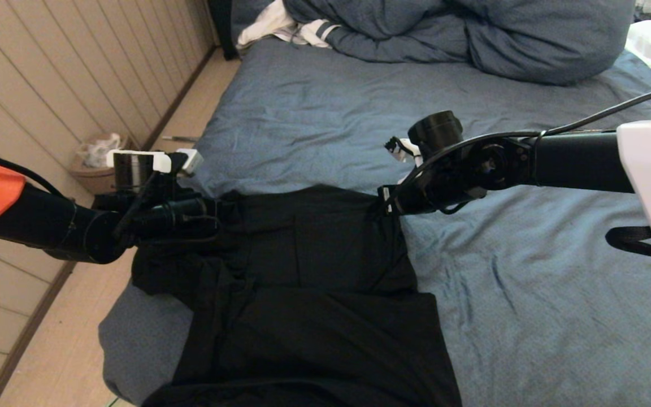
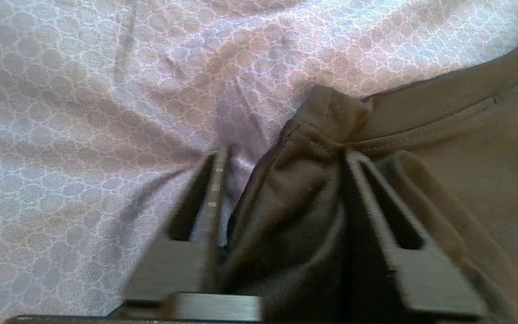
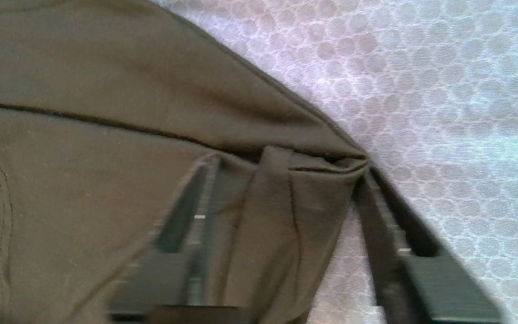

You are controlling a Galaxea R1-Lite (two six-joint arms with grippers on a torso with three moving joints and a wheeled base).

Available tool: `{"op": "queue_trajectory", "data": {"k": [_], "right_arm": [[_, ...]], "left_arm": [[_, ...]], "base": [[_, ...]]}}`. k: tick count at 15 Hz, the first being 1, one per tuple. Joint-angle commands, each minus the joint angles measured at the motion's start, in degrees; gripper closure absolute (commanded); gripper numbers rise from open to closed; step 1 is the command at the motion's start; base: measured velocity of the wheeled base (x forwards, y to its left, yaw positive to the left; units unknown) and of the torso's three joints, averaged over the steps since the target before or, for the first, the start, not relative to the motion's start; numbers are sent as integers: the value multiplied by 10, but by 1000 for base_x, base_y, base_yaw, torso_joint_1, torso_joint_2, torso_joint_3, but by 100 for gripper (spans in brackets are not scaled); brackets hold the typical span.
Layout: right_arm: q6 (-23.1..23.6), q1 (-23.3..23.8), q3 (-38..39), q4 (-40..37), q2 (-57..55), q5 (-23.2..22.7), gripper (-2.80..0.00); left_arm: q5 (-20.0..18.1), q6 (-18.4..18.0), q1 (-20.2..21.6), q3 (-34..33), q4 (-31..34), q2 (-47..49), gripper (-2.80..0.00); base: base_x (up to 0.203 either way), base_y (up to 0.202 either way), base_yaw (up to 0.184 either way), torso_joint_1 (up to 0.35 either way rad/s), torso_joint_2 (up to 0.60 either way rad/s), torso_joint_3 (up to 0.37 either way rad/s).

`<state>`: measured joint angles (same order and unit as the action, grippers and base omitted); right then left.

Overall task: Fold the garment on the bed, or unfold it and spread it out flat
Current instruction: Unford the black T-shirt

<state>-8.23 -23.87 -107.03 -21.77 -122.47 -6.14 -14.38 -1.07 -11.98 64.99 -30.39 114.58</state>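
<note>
The garment (image 1: pixel 314 294), plain black side up, lies on the near left part of the bed (image 1: pixel 529 294), its lower part folded and hanging toward the near edge. My left gripper (image 1: pixel 218 209) sits at its far left corner and my right gripper (image 1: pixel 386 200) at its far right corner. In the left wrist view, the left gripper (image 2: pixel 284 155) is open, with a bunched corner of the garment (image 2: pixel 295 207) between the fingers and a gap beside one finger. The right gripper (image 3: pixel 286 171) is likewise open around a folded corner of the garment (image 3: pixel 281 225).
A bulky blue duvet (image 1: pixel 472 39) and white striped clothing (image 1: pixel 280 25) lie at the far end of the bed. A basket (image 1: pixel 96 164) stands on the floor by the panelled wall on the left. A black strap (image 1: pixel 630 240) hangs over the sheet at the right.
</note>
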Motion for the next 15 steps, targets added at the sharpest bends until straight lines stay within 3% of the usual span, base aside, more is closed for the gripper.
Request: {"op": "queue_trajectory", "data": {"k": [1,7,15], "right_arm": [[0,-4,-4,-1,-6,-1,0],[-5,-7,-38,-1,2,7,0],[-6,-7,-44,69,37,97,0]], "left_arm": [[-1,2,-1,0,-1,-5,0],[1,20,-19,6,6,-42,0],[11,58,-31,96,31,-61,0]], "base": [[0,0,0,0,0,0],[0,0,0,0,0,0],[0,0,0,0,0,0]]}}
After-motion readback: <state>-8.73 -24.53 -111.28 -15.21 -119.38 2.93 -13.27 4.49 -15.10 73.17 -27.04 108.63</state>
